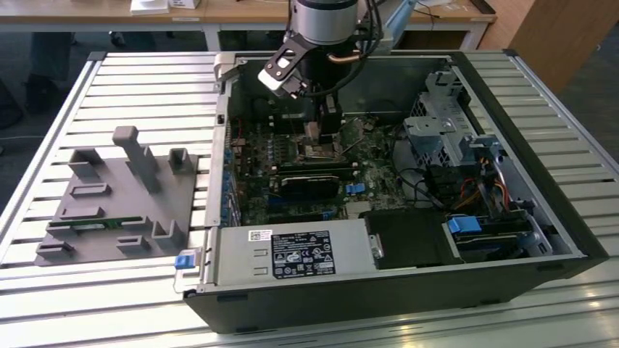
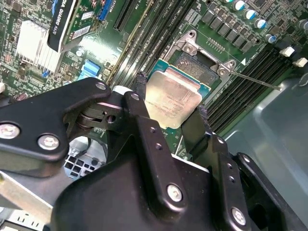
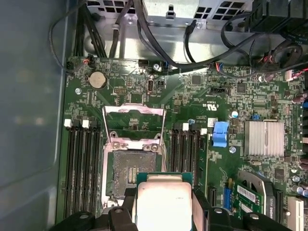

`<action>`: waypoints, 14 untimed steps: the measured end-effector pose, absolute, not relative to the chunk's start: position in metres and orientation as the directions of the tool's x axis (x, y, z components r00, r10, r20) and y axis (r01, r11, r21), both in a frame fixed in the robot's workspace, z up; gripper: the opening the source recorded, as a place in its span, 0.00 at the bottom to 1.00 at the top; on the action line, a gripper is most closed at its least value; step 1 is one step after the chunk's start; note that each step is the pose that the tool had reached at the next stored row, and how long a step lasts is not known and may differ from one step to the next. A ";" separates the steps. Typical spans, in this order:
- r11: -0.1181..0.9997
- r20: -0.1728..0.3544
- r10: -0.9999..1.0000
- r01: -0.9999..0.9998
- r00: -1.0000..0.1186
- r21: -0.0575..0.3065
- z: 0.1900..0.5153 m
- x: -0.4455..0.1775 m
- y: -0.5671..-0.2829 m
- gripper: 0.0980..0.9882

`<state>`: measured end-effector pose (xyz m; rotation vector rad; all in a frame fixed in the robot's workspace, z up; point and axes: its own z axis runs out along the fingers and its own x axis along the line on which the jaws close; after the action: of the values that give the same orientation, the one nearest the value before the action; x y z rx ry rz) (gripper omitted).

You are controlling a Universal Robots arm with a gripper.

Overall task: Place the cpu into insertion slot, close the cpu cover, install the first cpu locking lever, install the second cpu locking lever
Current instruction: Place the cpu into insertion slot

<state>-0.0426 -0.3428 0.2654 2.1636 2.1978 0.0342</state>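
A slatted metal counter (image 1: 145, 80) carries an open computer case (image 1: 387, 297), with a grey fixture block (image 1: 116, 210) lying on the exterior view's left of it. The arm (image 1: 324, 18) reaches down into the far part of the case, over the green circuit board (image 3: 202, 96). The claw (image 2: 171, 98) is closed narrowly on two opposite edges of the cpu, its black fingers (image 2: 140, 84) pressing either side. The cpu cover (image 3: 134, 109) is swung up and open on the far side of the socket, so the insertion slot (image 3: 127, 173) lies bare with its dark centre showing. The cpu (image 3: 163, 207) hangs in the claw over the slot's near edge, overlapping it only partly and not seated. One thin locking lever (image 2: 255, 80) juts out free beside the socket. The step in hand looks to be the first one, placing the chip. That placing calls for bringing the chip square over the socket, edges parallel to the rim, and keeping it level on the way down.
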 end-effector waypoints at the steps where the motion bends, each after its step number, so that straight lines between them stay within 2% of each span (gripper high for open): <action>1: 0.010 -0.025 1.000 0.998 -0.009 0.056 0.265 -0.043 -0.342 0.50; 14: 0.004 -0.025 1.000 0.998 -0.003 0.056 0.241 -0.043 -0.328 0.50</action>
<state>-0.0426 -0.3276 0.2413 2.1767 2.1846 0.0337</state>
